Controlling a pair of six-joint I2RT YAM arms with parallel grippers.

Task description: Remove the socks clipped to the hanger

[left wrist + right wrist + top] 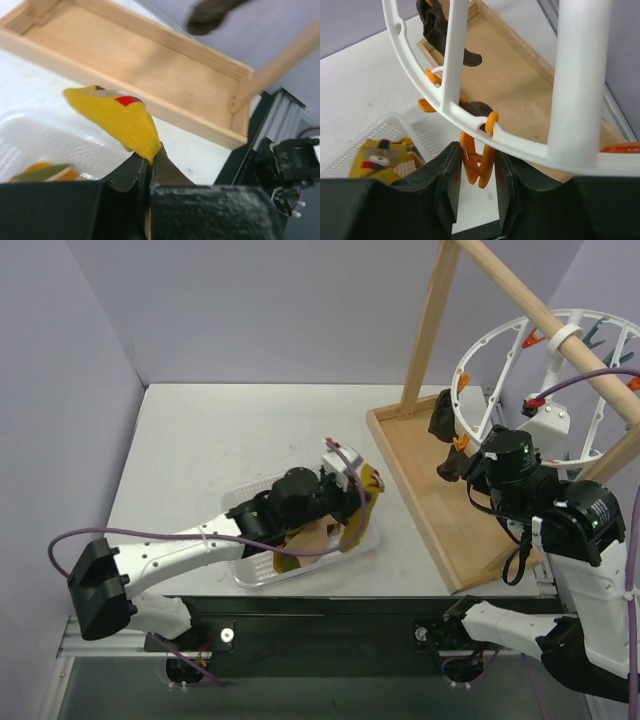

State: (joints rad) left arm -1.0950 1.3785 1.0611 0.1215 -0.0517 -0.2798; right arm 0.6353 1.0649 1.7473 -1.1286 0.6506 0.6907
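- Yellow sock (120, 117): soft, light, limp knit with a small red and grey patch. It drooped from whatever held it. It was pinched by one tip and hung over the white basket (245, 578) near the middle of the bench's near edge.
- Left gripper (150, 162): my jaws were pressed together on the yellow sock's corner, with nothing else in them.
- Basket contents: at least one more piece of yellow and tan fabric lay inside. I could not tell how many pieces there were.
- Dark brown socks (445, 420): two were clipped to the low side of the hanger (520, 142) and dangled over the wooden tray (440, 515) along the bench's right edge. I judged them just as limp and light as the yellow one. They should be taken by the bunched fabric just under the clip and pulled downward. A pull far from the clip would probably only stretch the knit.
- Hanger: a stiff white plastic ring with spokes, hooked on the pole frame (430, 330). It hung free, so I judged it likely to swing under a tug.
- Right gripper (474, 150): my jaws were nearly closed, one finger on each side of an orange clip (477, 170) under the ring. The pads most likely touched the clip.
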